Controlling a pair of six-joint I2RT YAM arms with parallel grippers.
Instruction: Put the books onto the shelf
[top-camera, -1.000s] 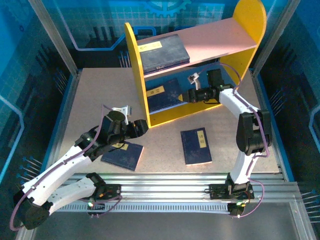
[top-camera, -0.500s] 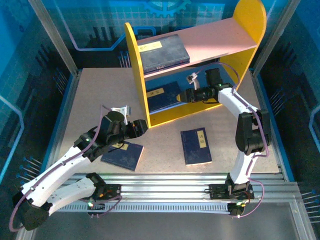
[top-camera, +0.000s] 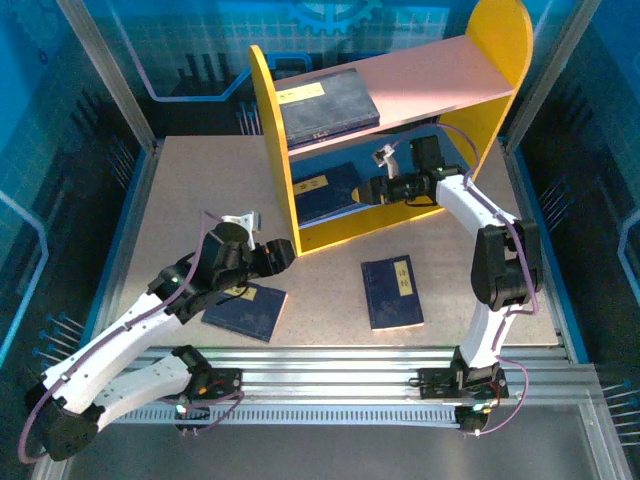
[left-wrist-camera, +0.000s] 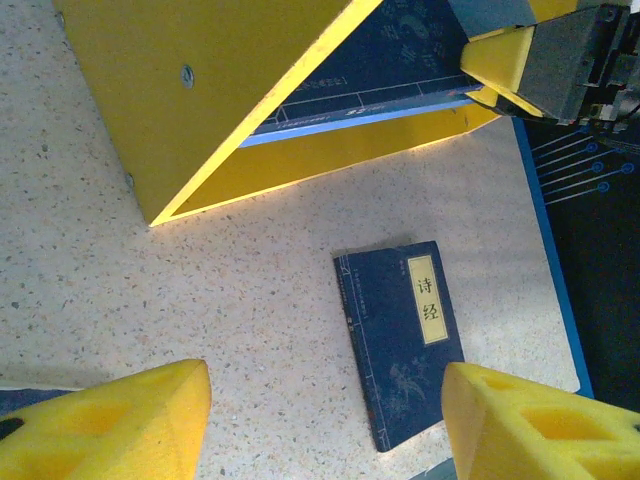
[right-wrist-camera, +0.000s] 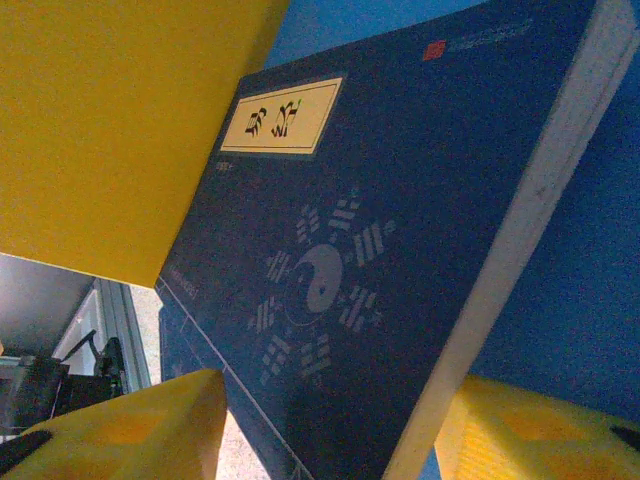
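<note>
A speckled table sits inside blue walls. The shelf stands at the table's far edge, with two books stacked flat on its pink upper board. A third book lies on the lower tier. The right gripper reaches into that tier at this book's right end, its yellow fingers spread apart and not clamping it. The left gripper hovers wide and empty near the table's left side, above a fourth book. A fifth book lies flat near the middle of the near edge.
</note>
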